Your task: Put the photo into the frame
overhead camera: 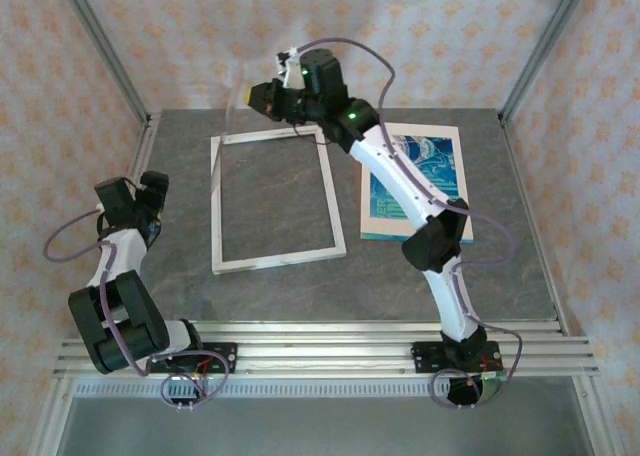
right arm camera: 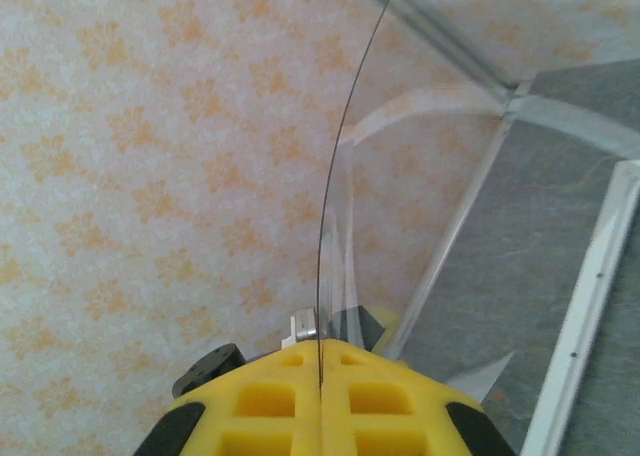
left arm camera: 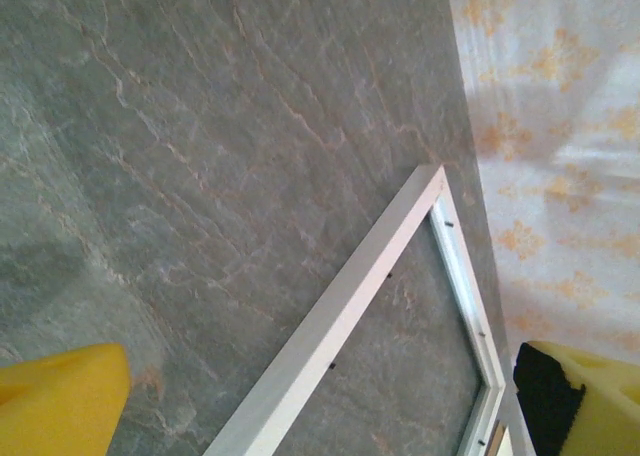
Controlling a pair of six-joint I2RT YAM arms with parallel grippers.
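- The photo (overhead camera: 425, 171) is lying flat on the bench (overhead camera: 450, 276), off to the right of the right gripper (overhead camera: 262, 96) and closer to the arm bases. A pale margin is showing around its teal print, and the right arm (overhead camera: 400, 176) is passing over its left part.
- The frame (overhead camera: 275, 191) is lying flat on the bench just beside the photo, with a narrow gap of bench between them. It is sitting between the two grippers, with its far edge close beneath the right gripper and its left side to the right of the left gripper (overhead camera: 152, 188).
- In the right wrist view, the right gripper (right arm camera: 320, 371) is clenching a thin clear sheet (right arm camera: 323, 276). The sheet is rising straight out from between the yellow fingers and bowing slightly. The frame (right arm camera: 590, 316) is showing to the gripper's right and the patterned wall (right arm camera: 150, 176) to its left.
- In the left wrist view, the left gripper (left arm camera: 325, 376) is standing released, its yellow fingers (left arm camera: 60, 401) spread wide with nothing between them. It is hanging over bare bench, with a corner of the frame (left arm camera: 340, 316) lying ahead of it.
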